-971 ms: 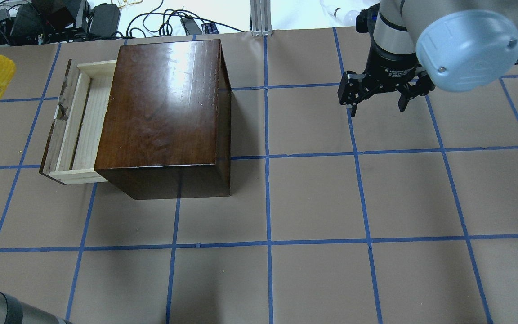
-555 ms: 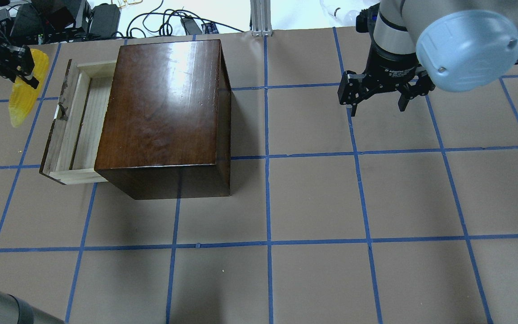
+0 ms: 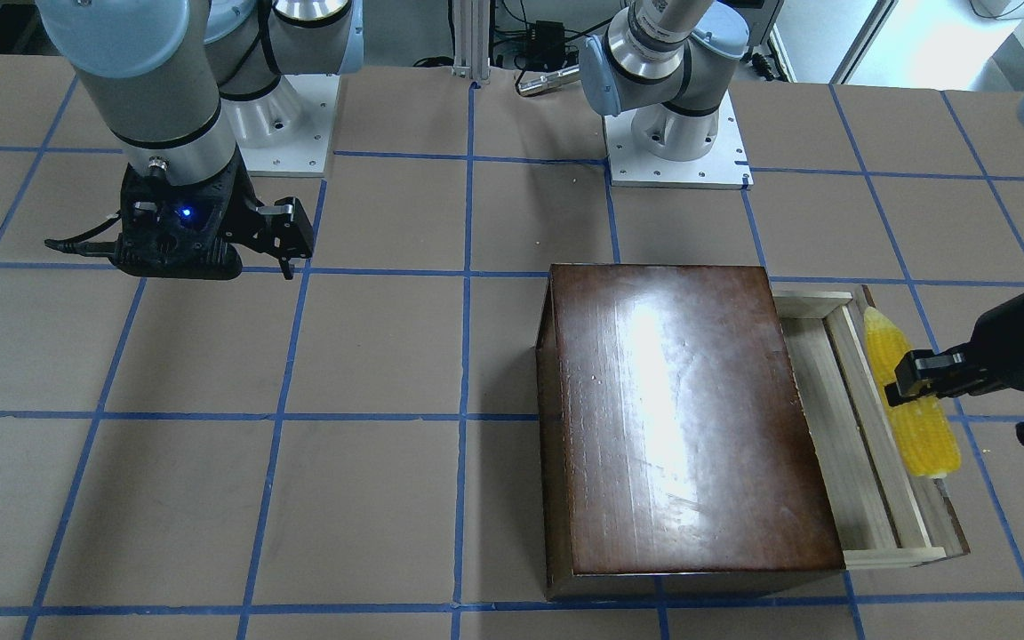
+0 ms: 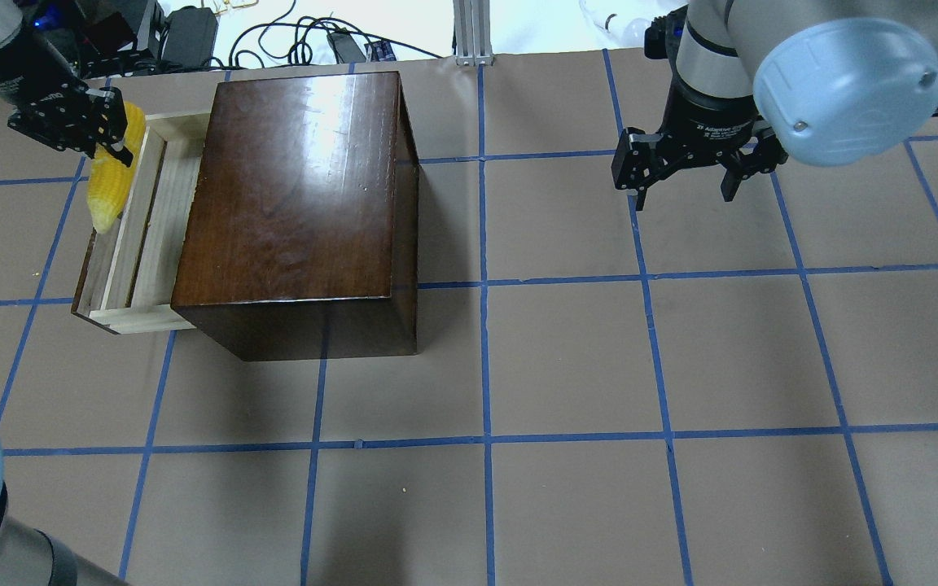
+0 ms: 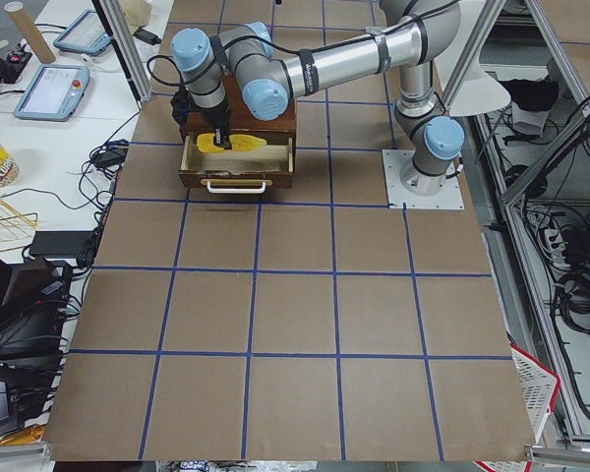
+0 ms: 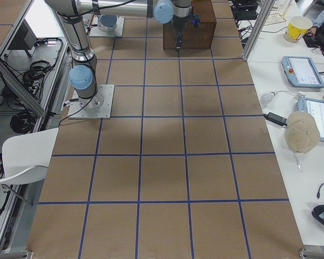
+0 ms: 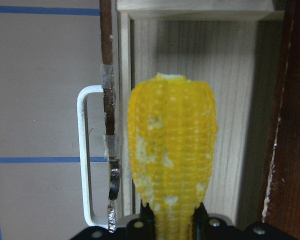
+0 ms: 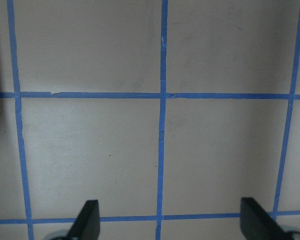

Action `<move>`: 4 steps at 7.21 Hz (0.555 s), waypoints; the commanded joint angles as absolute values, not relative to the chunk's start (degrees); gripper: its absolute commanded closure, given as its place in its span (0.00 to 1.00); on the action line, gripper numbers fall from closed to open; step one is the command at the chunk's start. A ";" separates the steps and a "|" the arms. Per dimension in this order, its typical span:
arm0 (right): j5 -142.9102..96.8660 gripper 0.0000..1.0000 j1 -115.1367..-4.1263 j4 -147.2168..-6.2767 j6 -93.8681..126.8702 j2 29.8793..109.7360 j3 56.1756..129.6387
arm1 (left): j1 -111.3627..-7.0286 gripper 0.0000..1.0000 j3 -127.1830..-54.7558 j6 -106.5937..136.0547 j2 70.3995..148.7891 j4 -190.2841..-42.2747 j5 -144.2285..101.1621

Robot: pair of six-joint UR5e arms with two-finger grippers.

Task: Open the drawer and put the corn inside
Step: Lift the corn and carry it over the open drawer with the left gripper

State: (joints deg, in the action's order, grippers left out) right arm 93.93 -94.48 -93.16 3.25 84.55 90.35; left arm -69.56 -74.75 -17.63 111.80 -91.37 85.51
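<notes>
Because the shallow pale-wood drawer (image 4: 155, 220) stands pulled out at nine o'clock of the glossy dark-brown box (image 4: 298, 203), the left gripper (image 4: 116, 128), clamped on the yellow corn cob (image 4: 103, 194), holds it lengthwise above the drawer's front edge, likely to fit. The right gripper (image 4: 685, 195), at two o'clock, gapes empty.

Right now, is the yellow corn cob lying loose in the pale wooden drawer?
No, the left gripper grips the corn above the drawer.
</notes>
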 commanded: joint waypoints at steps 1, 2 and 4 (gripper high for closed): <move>93.95 0.00 -94.48 -93.16 3.25 84.55 90.35 | -69.78 1.00 -77.60 -16.88 113.28 -88.96 84.82; 93.96 0.00 -94.48 -93.16 3.25 84.55 90.35 | -69.87 1.00 -78.13 -17.31 113.99 -88.86 84.81; 93.95 0.00 -94.48 -93.08 3.25 84.55 90.35 | -69.96 1.00 -78.22 -17.75 114.96 -88.86 84.64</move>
